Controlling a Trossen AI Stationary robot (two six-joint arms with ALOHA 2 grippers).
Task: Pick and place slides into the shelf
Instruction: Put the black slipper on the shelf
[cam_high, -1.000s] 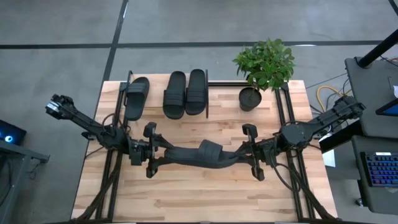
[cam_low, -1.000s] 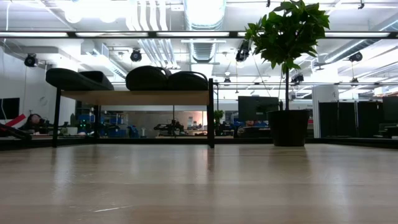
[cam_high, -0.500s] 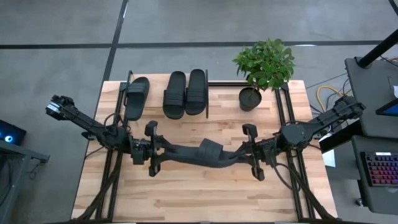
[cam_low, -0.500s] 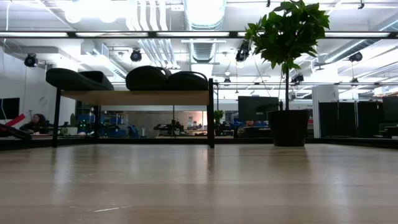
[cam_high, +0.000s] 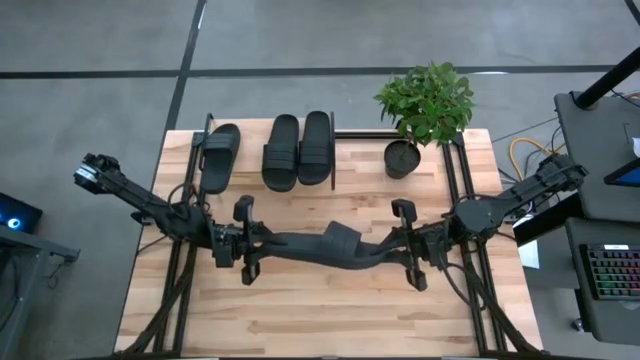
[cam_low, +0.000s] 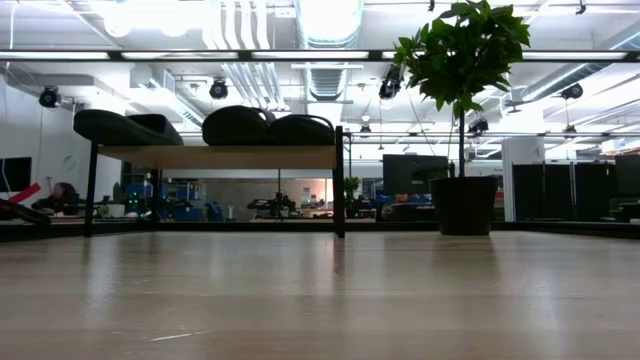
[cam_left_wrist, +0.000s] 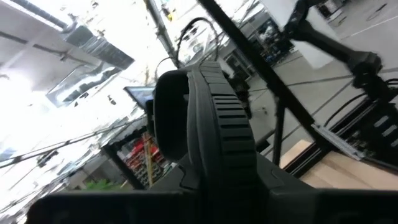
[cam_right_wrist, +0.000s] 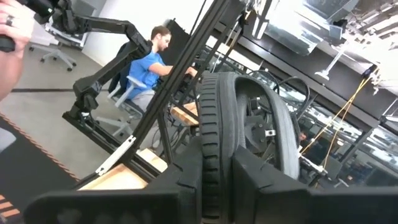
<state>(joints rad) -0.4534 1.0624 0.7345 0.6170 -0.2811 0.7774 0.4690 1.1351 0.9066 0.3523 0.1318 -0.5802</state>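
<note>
A black slide (cam_high: 335, 246) hangs above the middle of the wooden table, stretched between my two grippers. My left gripper (cam_high: 264, 246) is shut on its left end and my right gripper (cam_high: 390, 250) on its right end. Three more black slides (cam_high: 220, 158) (cam_high: 282, 150) (cam_high: 316, 147) lie soles down on the shelf (cam_low: 220, 157) at the table's far left. The low view shows neither the grippers nor the held slide. My left gripper pinches the slide's left end (cam_left_wrist: 219, 163) between its two fingers, one on each flat face of the sole. The fingers come about level from the table's left, along the slide. The slide stands on edge in the hold, clear of the table. My right gripper pinches the slide's right end (cam_right_wrist: 214, 163) between its two fingers, the sole's ribbed rim showing between them. The fingers come about level from the table's right, along the slide. That end is lifted clear of the table.
A potted plant (cam_high: 418, 110) stands at the far edge, right of the shelf. The table's black rail (cam_high: 360, 133) runs on toward the plant, with the shelf ending right beside the third slide. A person in blue (cam_right_wrist: 149, 62) sits beyond the table.
My left gripper has shut on the slide's left end, staying where it was. The slide has stayed lifted between the two grippers. My right arm has kept still.
</note>
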